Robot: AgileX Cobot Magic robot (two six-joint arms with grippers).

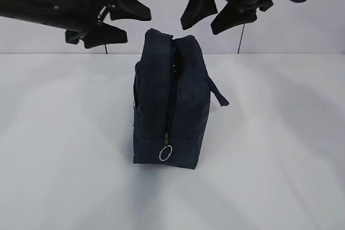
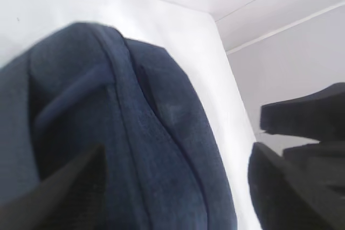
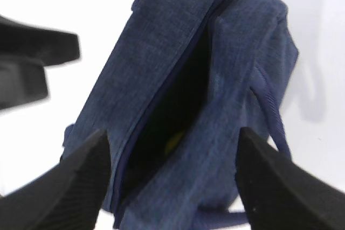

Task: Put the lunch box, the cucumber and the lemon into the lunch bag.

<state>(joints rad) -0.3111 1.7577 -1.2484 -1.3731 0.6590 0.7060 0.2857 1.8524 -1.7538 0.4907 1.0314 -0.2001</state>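
While the lunch bag (image 1: 171,98) stands upright on the white table (image 1: 59,149), both grippers hang in the air above it with nothing in their grasp. Seen from the exterior view, the left gripper (image 1: 121,21) sits up and to the left of the bag's top, its two black fingers (image 1: 131,5) spread apart and pointing toward the bag; the right gripper (image 1: 218,17) is up and to the right, fingers parted and angled downward, clear of the fabric.

From the right wrist view, the bag lies directly between and beyond that gripper's fingers (image 3: 75,184), and its zipper opening (image 3: 172,106) gapes as a dark slit running away from them. A small patch of yellow, the lemon (image 3: 173,141), shows deep inside the slit (little more than a glint). The strap loop (image 3: 269,106) lies on the side nearer the right-hand finger.

Down the bag's near face the zipper track ends at a silver ring pull (image 1: 165,153), low by the table. The left wrist view shows navy fabric (image 2: 135,133) filling the space between its own spread fingers (image 2: 294,187), blurred.

Neither the lunch box nor the cucumber can be made out.
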